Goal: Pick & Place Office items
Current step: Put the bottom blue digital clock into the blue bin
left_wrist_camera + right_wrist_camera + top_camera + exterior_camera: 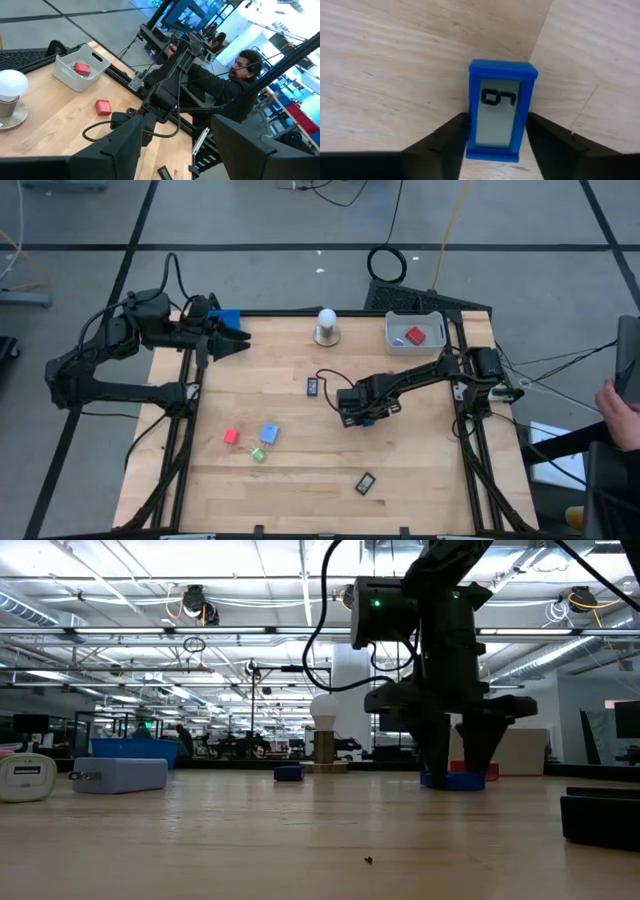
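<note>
Plywood table (300, 490), open workshop behind. Right gripper (495, 150) is down mid-table, jaws narrowed against both sides of the blue counter (499, 110) — squared for lifting. Left gripper (235, 340) waits half-open at the table's far-left corner.

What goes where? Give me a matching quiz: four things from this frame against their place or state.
Things:
1. blue display piece
2. white ball
3. light-blue block
4. left gripper

Places or states:
A. next to the green bit
B. between the right gripper fingers
C. open, at the table's back left corner
D. on a round base near the back edge

Pairs: 1-B, 2-D, 3-A, 4-C
</note>
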### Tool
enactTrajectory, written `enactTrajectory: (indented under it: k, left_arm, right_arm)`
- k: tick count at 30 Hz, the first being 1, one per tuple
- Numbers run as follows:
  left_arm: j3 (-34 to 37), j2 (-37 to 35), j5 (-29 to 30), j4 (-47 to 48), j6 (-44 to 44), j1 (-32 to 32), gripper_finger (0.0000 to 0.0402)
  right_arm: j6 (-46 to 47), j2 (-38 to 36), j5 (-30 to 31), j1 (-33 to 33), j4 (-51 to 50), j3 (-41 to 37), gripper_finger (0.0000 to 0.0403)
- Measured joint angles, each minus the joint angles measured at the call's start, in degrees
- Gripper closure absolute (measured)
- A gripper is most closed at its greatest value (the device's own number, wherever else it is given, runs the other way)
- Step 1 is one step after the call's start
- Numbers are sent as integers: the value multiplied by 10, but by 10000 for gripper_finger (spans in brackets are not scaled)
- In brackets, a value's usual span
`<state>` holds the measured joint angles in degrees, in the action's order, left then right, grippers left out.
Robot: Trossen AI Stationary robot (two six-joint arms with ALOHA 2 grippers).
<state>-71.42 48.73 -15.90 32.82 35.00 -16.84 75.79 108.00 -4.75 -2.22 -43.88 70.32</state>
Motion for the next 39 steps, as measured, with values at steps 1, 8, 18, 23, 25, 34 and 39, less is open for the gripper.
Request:
enactTrajectory:
  k: [1,8,18,23,25,34,39]
  left_arm:
    - [0,0,0,0,0,0,165]
    - [0,0,0,0,0,0,165]
    - [0,0,0,0,0,0,165]
    - [0,0,-1,0,-10,0,165]
    - [0,0,-5,0,-21,0,165]
    - [0,0,-11,0,-90,0,165]
    - [0,0,-13,0,-139,1,165]
  right_arm:
    - [0,0,0,0,-1,0,225]
    - [-9,0,0,0,-1,0,260]
    - [-22,-28,6,-1,28,-2,259]
    - [-46,-55,4,-2,81,-2,259]
    - [-57,-67,4,-2,107,-1,259]
    - [-96,-127,2,-13,199,-1,260]
    - [-113,-158,-5,-16,259,0,260]
